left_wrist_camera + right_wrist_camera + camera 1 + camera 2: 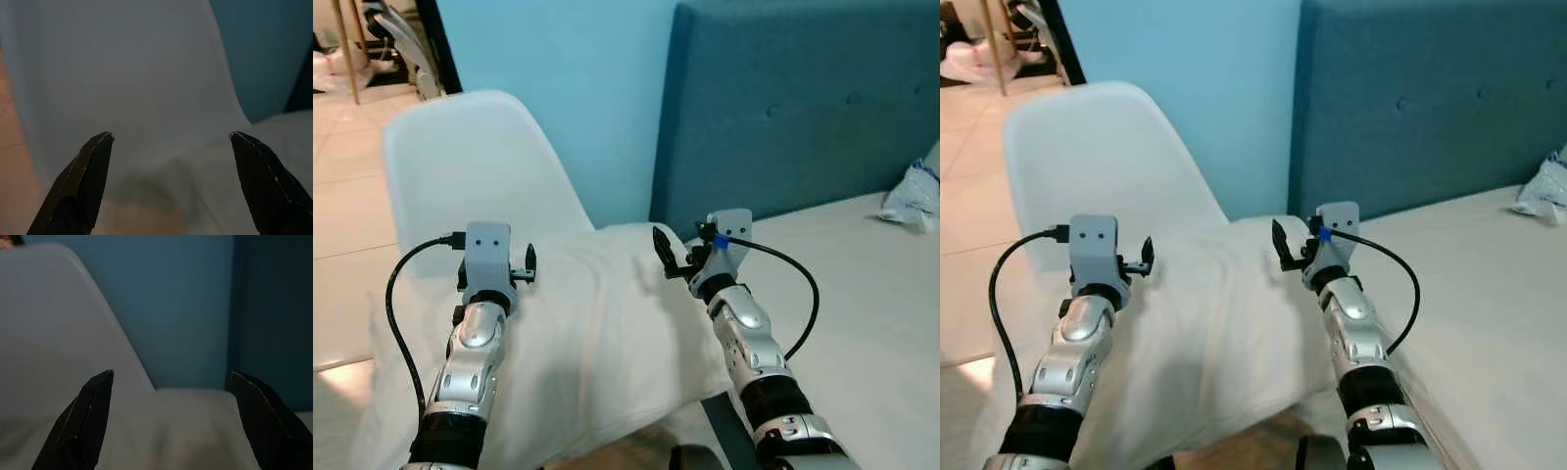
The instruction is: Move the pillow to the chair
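A bedroom corner is shown: a pale blue wall [578, 88], a tiled floor [342, 186] and a bed [871, 323] with a dark blue padded headboard [803, 108].

The white pillow [607, 333] is draped across the seat of the white chair [470, 166], which stands just beside the bed. The pillow's right edge is seen to overhang towards the bed, and its near edge sags below the seat front. The chair back rises behind the pillow.

The left claw [527, 266] is held above the left part of the pillow, its fingers spread wide with nothing between them. The right claw [668, 257] is held above the pillow's far right corner, likewise spread and empty. In the wrist views both pairs of black fingers are seen apart, with pillow fabric and chair shell beyond them.

The placement is judged largely complete. For the release to be finished well, both claws should be lifted straight up and clear so that no fabric is snagged. Should the overhanging edge be judged likely to slide, it should be nudged towards the chair back before withdrawal.

A crumpled plastic bag [913, 196] lies on the bed, well apart from the work.
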You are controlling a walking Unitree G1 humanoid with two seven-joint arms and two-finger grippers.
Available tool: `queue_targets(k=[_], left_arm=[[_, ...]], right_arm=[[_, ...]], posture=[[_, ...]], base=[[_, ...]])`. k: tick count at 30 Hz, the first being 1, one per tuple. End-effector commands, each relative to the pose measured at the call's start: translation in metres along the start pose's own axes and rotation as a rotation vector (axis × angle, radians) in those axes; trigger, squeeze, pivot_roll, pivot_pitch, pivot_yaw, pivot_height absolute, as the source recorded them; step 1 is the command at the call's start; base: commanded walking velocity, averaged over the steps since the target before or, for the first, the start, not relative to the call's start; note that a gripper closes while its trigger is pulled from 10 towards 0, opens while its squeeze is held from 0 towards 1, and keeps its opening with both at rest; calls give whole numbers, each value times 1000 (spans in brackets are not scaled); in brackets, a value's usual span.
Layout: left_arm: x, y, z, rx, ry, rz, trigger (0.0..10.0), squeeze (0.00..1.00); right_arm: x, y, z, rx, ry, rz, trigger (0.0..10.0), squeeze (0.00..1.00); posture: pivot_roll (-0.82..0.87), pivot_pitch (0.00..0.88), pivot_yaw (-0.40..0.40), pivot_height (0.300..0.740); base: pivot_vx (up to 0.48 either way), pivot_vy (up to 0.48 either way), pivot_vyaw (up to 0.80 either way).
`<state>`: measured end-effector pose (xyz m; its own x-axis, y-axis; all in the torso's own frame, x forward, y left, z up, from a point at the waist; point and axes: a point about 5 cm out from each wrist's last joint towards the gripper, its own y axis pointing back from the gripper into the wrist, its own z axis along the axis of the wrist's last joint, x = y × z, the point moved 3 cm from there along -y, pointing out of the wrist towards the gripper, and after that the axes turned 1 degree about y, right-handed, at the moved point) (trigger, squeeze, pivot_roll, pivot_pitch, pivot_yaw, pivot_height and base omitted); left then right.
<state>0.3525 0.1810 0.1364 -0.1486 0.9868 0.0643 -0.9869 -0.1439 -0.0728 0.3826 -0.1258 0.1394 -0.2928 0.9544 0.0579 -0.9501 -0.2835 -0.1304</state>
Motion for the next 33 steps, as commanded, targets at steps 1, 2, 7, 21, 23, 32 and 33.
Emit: queue_targets(k=[1,2,7,21,23,32,33], left_arm=[[0,1,-1,-2,-19,-4,10000,0],[0,1,-1,-2,-19,-5,10000,0],[0,2,-1,-2,-21,-6,10000,0],[2,4,-13,39,-18,-2,10000,0],[1,5,-15,46,-18,-5,10000,0],[6,13,-31,86,-21,-8,10000,0],[11,18,-46,139,-6,11,10000,0]], right_arm=[[0,1,-2,3,-10,1,10000,0],[0,1,-2,4,-10,1,10000,0],[1,1,-2,4,-11,1,10000,0],[2,2,-4,6,-14,1,10000,0],[2,3,-5,11,-15,-1,10000,0],[0,16,-32,115,-14,-10,10000,0],[1,22,-49,186,3,0,10000,0]], posture=[[35,48,-30,690],[35,48,-30,695],[35,47,-29,710],[31,34,-25,740],[30,30,-24,740],[28,0,-21,740],[28,0,-24,740]], base=[[0,0,0],[0,0,0],[0,0,0],[0,0,0],[0,0,0],[0,0,0],[0,0,0]])
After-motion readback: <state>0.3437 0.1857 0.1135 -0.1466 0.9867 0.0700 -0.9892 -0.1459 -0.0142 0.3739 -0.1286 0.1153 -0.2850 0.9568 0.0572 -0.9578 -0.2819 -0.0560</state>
